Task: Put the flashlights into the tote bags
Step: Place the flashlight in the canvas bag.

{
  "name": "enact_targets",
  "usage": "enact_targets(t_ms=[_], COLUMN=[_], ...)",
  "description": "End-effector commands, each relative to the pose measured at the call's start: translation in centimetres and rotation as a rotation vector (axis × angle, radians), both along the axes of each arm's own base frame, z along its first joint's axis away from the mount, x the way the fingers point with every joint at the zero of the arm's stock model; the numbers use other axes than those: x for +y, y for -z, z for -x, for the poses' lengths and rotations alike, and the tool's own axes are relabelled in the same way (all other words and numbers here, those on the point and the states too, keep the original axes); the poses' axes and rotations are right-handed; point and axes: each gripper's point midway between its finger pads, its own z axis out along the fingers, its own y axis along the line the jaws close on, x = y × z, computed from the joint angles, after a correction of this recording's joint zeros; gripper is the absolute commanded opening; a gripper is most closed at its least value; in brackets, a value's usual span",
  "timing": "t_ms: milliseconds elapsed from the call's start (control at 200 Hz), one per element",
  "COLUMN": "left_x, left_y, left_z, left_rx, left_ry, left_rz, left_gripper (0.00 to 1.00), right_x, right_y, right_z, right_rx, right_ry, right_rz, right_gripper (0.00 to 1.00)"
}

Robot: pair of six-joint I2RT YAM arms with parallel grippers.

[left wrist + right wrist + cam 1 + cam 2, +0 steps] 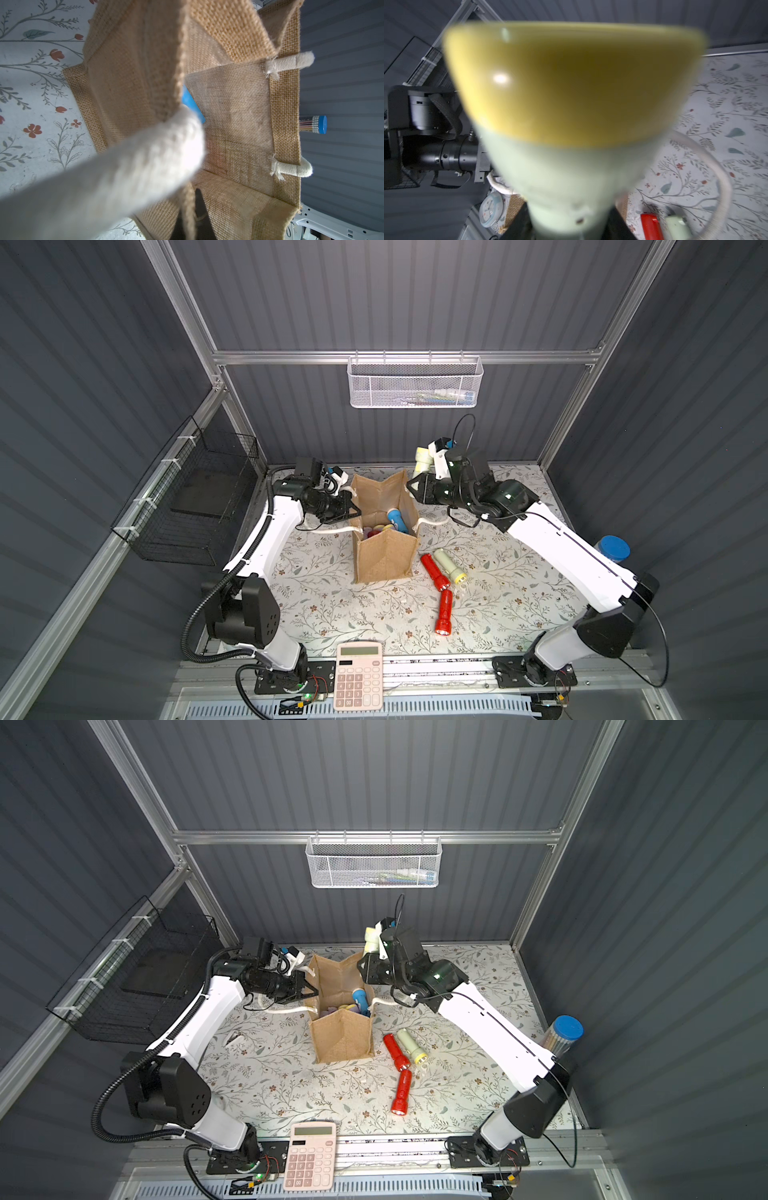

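Note:
The tan jute tote bag stands open mid-table, with a blue flashlight and other pastel ones inside. My left gripper is shut on the bag's left rim, its white rope handle lying across the wrist view. My right gripper hovers over the bag's right rim, shut on a pale green, yellow-rimmed flashlight with its head up. Two red flashlights and a pale green one lie right of the bag.
A pink calculator sits at the front edge. A blue-capped tube of pencils stands at the right wall. A white mesh basket hangs on the back rail and a black wire basket on the left wall.

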Motion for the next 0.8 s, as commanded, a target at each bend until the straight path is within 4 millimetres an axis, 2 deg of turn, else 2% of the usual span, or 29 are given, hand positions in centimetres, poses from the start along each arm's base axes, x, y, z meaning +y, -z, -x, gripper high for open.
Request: enact_targets(t_ms=[0,225,495,795], left_x=[-0.1,-0.1,0.0,0.2], left_y=[-2.9,-2.3,-1.9,-1.8], left_z=[-0.2,-0.4,-0.7,-0.6], left_rx=[-0.090,-0.078,-0.069,-0.065], left_ry=[0.017,0.016,0.014,0.011], left_rz=[0.038,0.029,0.020,0.016], left_gripper=[0.00,0.00,0.00,0.00], right_x=[3.1,5.7,6.8,7.3], right_y=[-0.1,4.1,8.2,14.4], right_z=[0.1,-0.8,-0.2,1.0], right_rx=[0.008,0.119,0.225,0.393], right_ry=[-0.132,-0.187,-0.220,-0.233], right_rz=[-0.046,-0.024,0.007,0.099], right_gripper=[0.18,0.17,0.16,0.15])
